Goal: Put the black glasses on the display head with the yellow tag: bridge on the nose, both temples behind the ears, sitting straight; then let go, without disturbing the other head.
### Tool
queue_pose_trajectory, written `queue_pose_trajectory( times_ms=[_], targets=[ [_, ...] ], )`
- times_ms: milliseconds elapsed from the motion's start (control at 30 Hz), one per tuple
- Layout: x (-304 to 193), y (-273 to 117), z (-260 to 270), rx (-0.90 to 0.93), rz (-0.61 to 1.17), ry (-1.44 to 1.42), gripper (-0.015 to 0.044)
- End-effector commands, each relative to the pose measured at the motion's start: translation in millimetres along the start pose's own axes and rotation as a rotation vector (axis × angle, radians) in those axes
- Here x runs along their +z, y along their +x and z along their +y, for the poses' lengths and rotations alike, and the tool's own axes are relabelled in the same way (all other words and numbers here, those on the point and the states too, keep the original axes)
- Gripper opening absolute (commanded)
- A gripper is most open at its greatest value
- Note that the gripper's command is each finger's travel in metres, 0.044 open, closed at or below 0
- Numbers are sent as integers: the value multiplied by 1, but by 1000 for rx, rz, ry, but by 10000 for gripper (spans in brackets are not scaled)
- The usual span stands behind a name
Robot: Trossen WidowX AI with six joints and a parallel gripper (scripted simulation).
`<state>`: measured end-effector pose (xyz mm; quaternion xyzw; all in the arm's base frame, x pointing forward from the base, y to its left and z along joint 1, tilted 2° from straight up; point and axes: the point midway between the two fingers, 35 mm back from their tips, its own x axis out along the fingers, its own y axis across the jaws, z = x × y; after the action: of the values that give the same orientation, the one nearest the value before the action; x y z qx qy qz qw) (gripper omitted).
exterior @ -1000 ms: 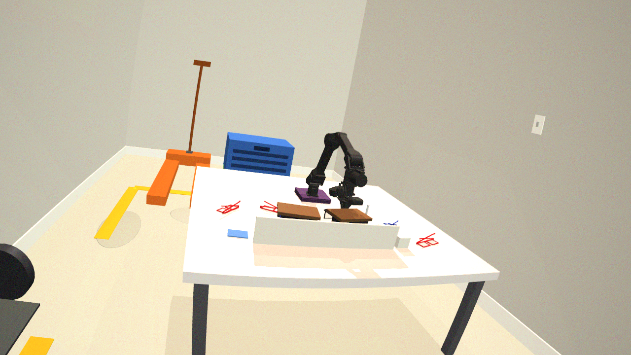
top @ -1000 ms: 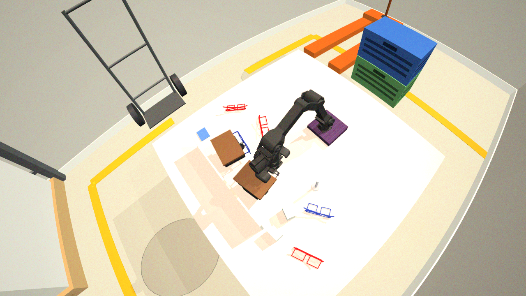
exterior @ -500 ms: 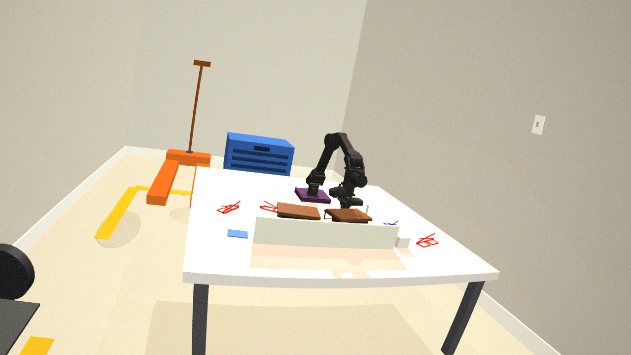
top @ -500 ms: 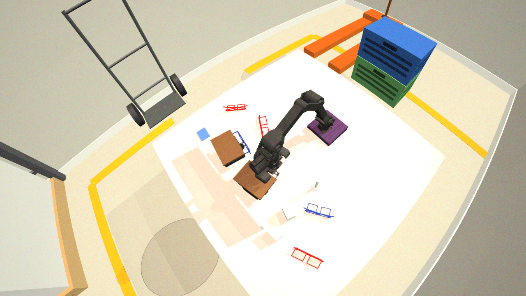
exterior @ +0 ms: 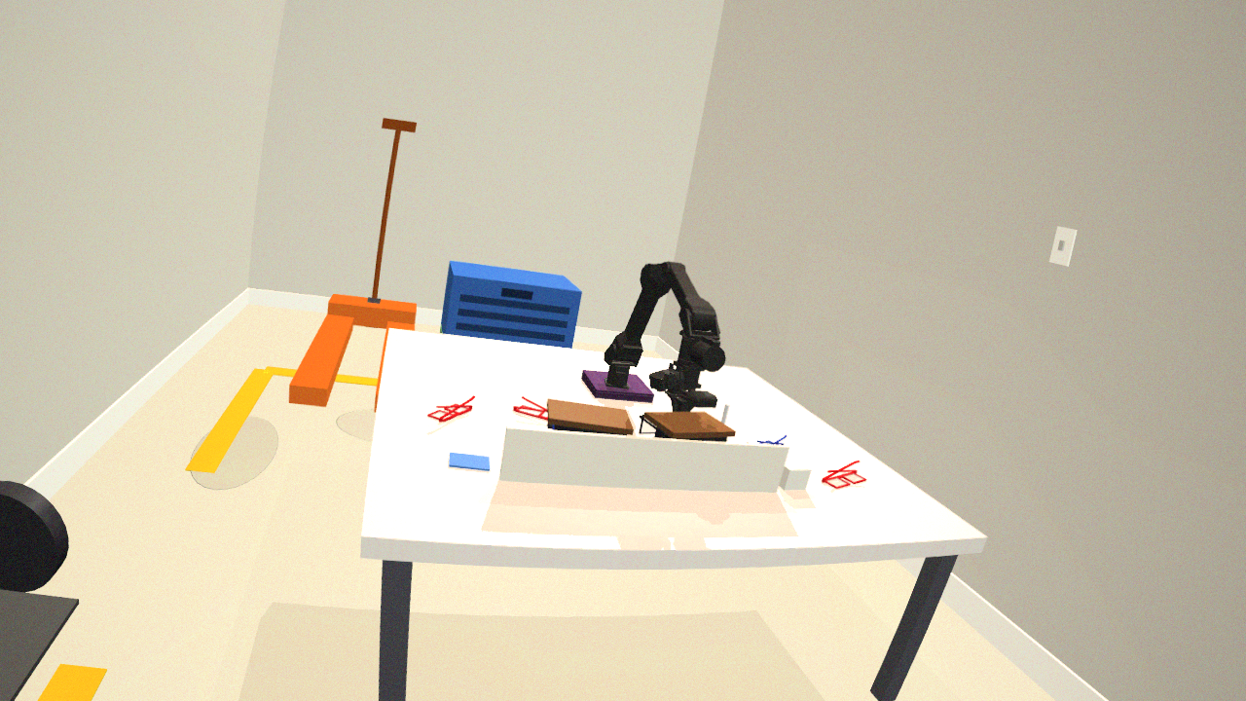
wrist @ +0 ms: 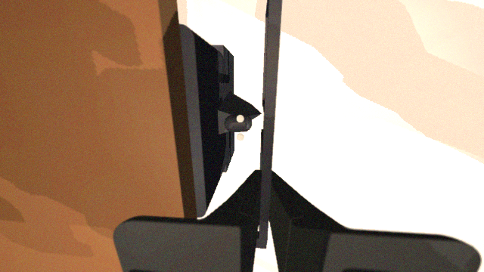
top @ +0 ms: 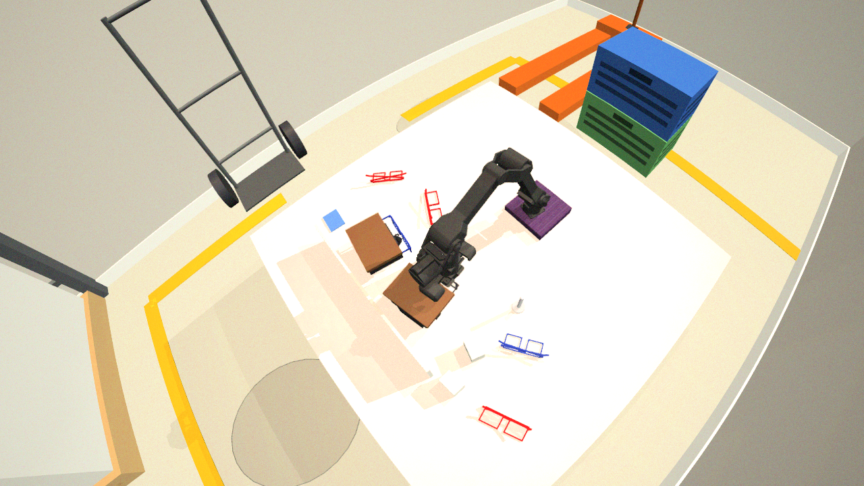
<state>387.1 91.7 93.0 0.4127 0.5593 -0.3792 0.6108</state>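
My gripper is shut on the black glasses, whose front bar runs up through the wrist view. The near display head, with a flat brown top, is beside them. Its dark face and nose point toward the bar; a narrow gap shows between nose tip and bar. The temples are mostly hidden, so their place at the ears cannot be told. The other head, also brown-topped, stands beside it with blue glasses at its face. No yellow tag shows.
A pale upright panel stands behind the heads. Red glasses and blue glasses lie to one side, more red glasses to the other. A small stand, white blocks and a blue slab are nearby.
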Motion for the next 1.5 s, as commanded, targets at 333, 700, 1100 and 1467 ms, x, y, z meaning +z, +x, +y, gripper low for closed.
queue_pose_trajectory(
  times_ms=[333,700,1100,1467],
  targets=[
    [0,2,0,-1,0,0,107],
    [0,-22,0,-18,6,3,107],
    [0,-34,-18,-25,8,3,107],
    [0,-45,-50,-28,8,3,107]
  ],
)
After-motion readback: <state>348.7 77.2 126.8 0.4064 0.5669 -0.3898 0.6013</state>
